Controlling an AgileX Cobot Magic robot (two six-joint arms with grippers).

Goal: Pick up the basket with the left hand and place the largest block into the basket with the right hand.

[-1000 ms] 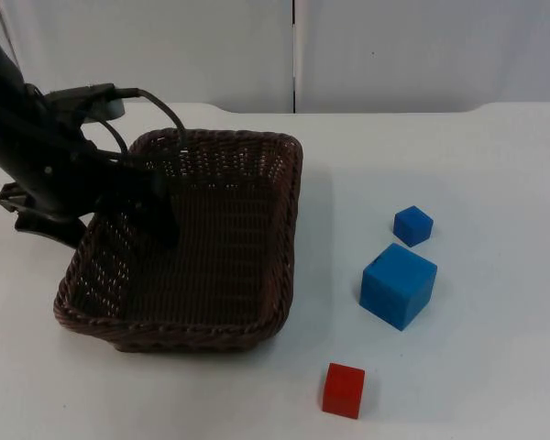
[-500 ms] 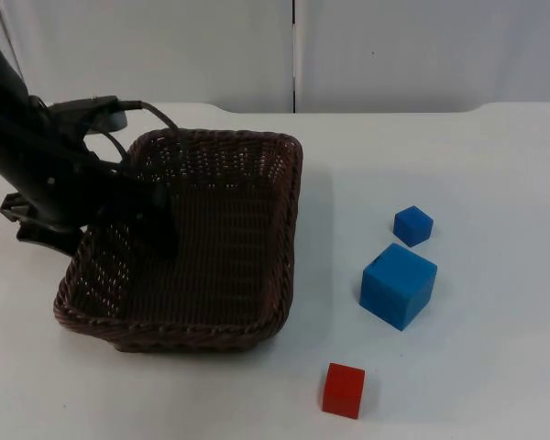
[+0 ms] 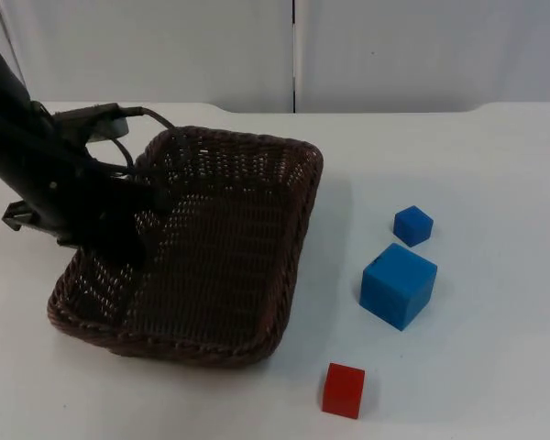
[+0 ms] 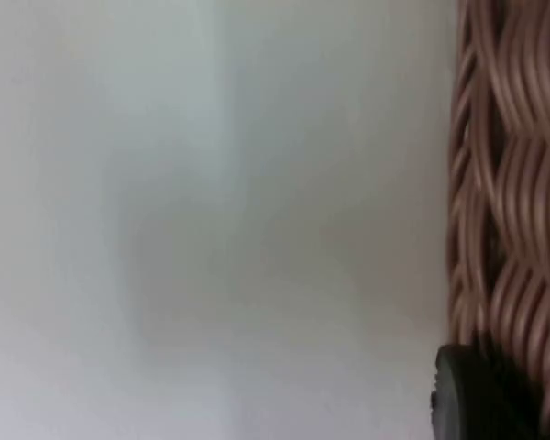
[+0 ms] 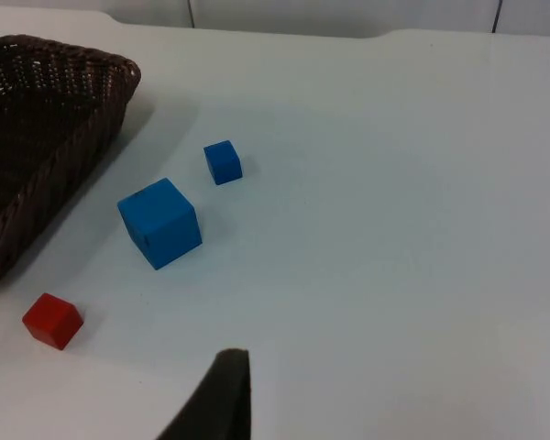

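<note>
Rough woven wicker basket (image 3: 211, 266); smooth matt white table (image 3: 477, 165).

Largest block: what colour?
Blue. The largest block shows best in the top view, between a small blue cube and a red cube.

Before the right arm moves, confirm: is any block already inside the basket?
No: in the top view the large blue block, small blue block and red block all sit on the table outside the basket.

Open table (image 3: 495, 348) around blocks (image 3: 399, 285)
</note>
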